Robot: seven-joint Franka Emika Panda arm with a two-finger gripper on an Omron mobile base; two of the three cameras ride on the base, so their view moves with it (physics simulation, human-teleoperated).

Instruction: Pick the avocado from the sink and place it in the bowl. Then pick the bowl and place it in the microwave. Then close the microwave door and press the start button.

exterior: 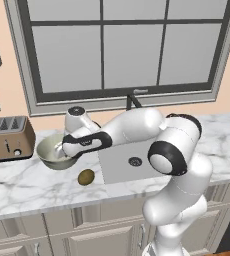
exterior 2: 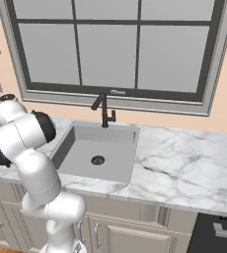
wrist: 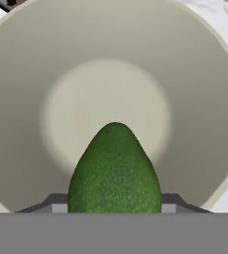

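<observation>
- I am looking across the marble counter (exterior: 27,187), where the arm is reaching out to my left, away from the sink (exterior 2: 98,148), so the fruit can go down into its container rather than stay in the basin.
- The sink is lying bare down to its drain in the right base view, which I am taking to mean the pick-up half of the first step is done.
- The bowl (wrist: 195,84) is sitting on the counter just left of the sink and beside a toaster (exterior: 7,137); I am holding the hand right over its mouth, looking straight into its pale bottom.
- A larger olive-brown fruit (exterior: 86,176) is lying on the counter just in front of the bowl; I am leaving it alone.
- The gripper (wrist: 114,207) is pinching the avocado (wrist: 114,171), its jaws pressing on the fruit's two broad flanks.
- The avocado is hanging over the bowl's middle, not yet resting in it; its long axis is lying across the fingers, narrow end sticking out sideways from between them, so I judge a release would drop it in on its side.
</observation>
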